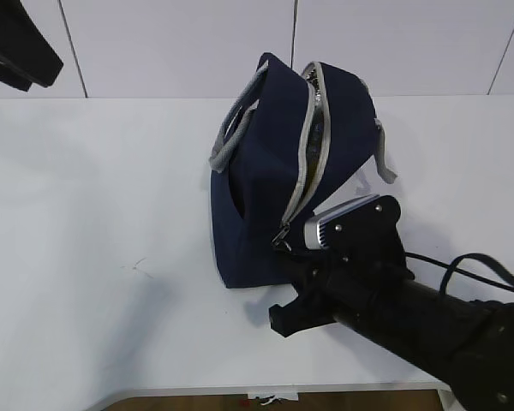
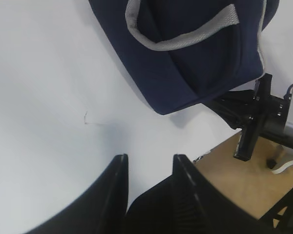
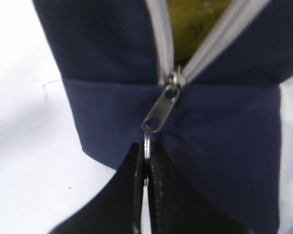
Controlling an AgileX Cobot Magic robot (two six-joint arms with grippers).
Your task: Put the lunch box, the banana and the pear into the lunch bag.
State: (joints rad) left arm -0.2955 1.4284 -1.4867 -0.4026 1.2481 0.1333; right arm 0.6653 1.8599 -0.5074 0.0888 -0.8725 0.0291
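Note:
The navy lunch bag lies tipped on the white table, its grey zipper partly open. My right gripper is shut on the zipper's ring pull, just below the slider, at the bag's near end. Something yellow shows through the gap; I cannot tell whether it is the banana or the pear. The lunch box is hidden. My left gripper hangs open over bare table, well clear of the bag, with nothing between its fingers.
Grey webbing handles stick out on both sides of the bag. The left arm is raised at the far left corner. The table's front edge runs close behind the right arm.

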